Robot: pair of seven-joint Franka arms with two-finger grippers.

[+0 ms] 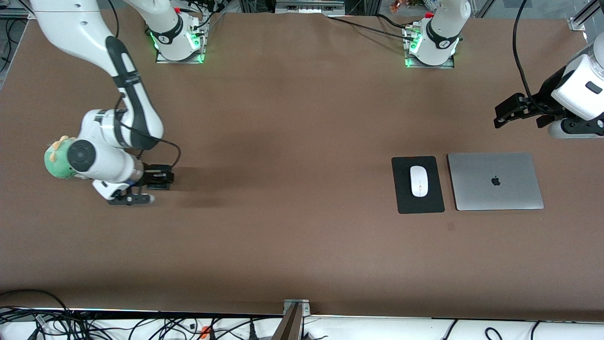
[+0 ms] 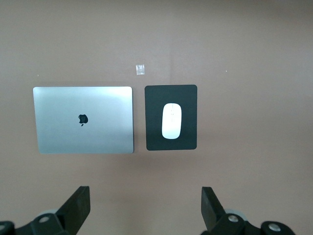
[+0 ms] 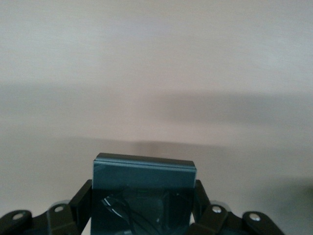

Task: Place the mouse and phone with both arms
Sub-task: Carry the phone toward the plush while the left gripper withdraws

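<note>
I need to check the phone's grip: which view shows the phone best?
The right wrist view: the phone fills the foreground, clamped between the right gripper fingers. In the front view it is only a small dark block at that gripper, above bare table. The left wrist view does not show it.

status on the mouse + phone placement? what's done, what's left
Done: the mouse lies on the mouse pad, beside the closed laptop. The left gripper is open and empty, up over the table past the laptop, at the left arm's end.
In hand: the right gripper is shut on the phone, low over bare table at the right arm's end.
Left: set the phone down and release.
</note>
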